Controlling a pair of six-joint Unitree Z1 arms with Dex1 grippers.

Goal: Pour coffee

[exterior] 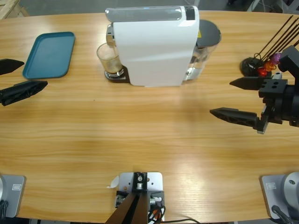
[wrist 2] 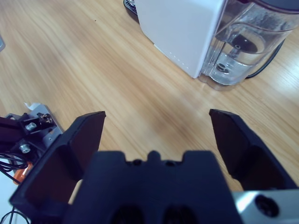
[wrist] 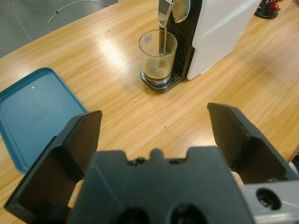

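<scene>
A: Nearest first. Left gripper [wrist: 154, 135] sits low at the table's left edge, jaws spread wide and holding nothing. Why parked there?

B: My reading: it waits. Its wrist camera looks straight along the jaws at the glass [wrist: 158, 58], so it is lined up for a reach once brewing ends. The teal tray [wrist: 35, 114] lies just beside it, bare, likely the place where the glass will be set down.

A: Right gripper [wrist 2: 156, 135]?

B: Also wide apart and empty, well clear on the table's right side, facing the machine's clear water tank [wrist 2: 243, 46]. It has no obvious part in this step; it stands out of the way.

A: Farther out, the coffee [wrist: 157, 74]?

B: A shallow dark layer in the bottom of the glass, with a thin stream running down from the spout [wrist: 164, 11]. The glass stands on the drip grate, against the front of the white coffee machine [exterior: 154, 44], directly under the spout so the stream lands inside.

A: Beyond that?

B: A black holder with thin sticks [exterior: 256, 65] at the far right. Not involved.
</scene>
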